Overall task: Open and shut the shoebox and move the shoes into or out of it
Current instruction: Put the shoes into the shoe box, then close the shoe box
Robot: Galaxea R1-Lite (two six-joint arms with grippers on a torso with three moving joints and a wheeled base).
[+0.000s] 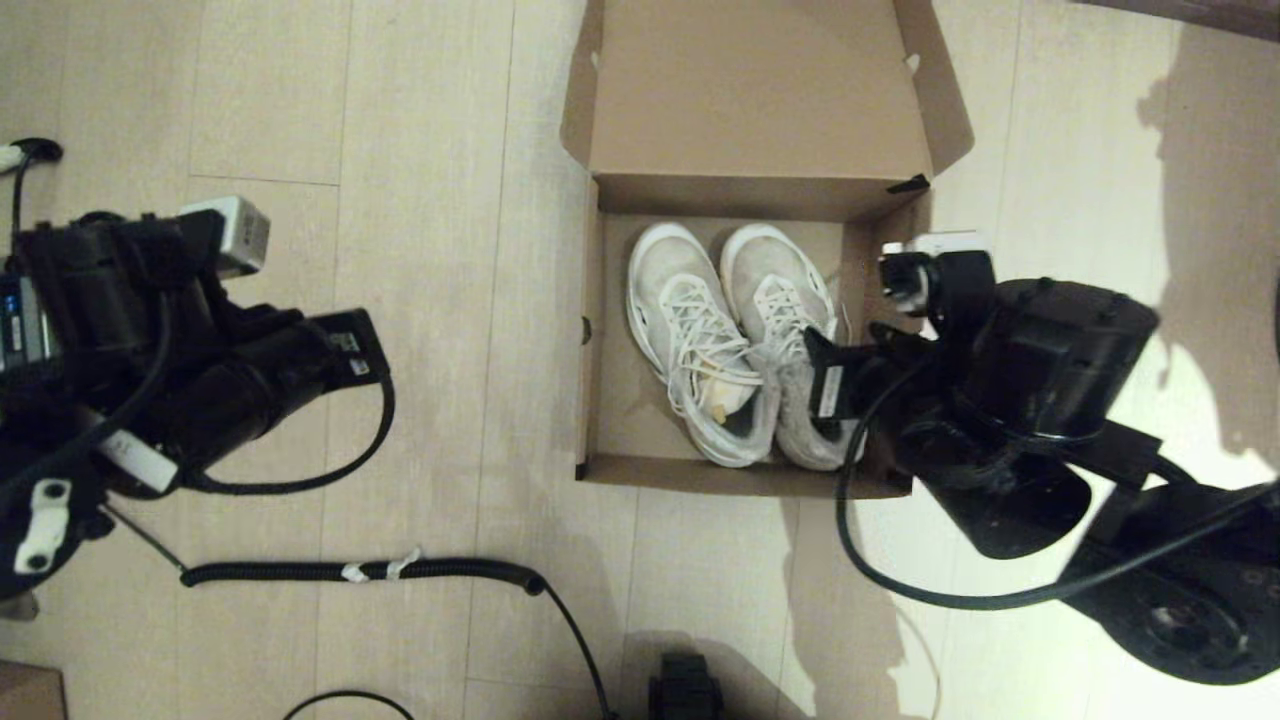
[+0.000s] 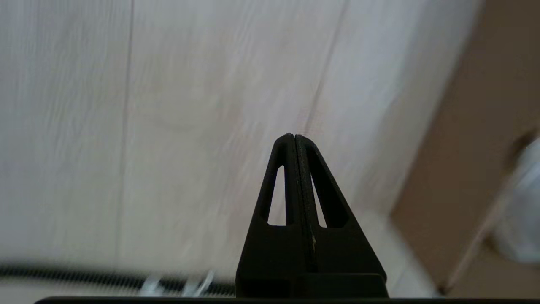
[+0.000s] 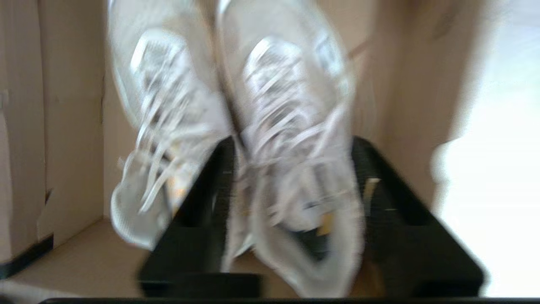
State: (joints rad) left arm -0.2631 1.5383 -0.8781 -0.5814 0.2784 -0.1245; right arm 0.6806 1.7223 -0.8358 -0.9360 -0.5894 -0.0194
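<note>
The brown cardboard shoebox (image 1: 590, 330) lies open on the floor, its lid (image 1: 760, 90) folded back away from me. Both white mesh shoes sit inside side by side, toes toward the lid: the left shoe (image 1: 690, 330) and the right shoe (image 1: 785, 300). My right gripper (image 3: 291, 143) is down in the box at the heel end (image 1: 830, 390), open, one finger on each side of the right shoe (image 3: 295, 126). My left gripper (image 2: 294, 136) is shut and empty, hanging over bare floor left of the box wall (image 2: 472, 147).
A black coiled cable (image 1: 400, 570) lies on the wooden floor in front of the box, on the left. My left arm (image 1: 200, 370) is moving to the left of the box. A corner of another cardboard box (image 1: 30, 690) shows at the near left.
</note>
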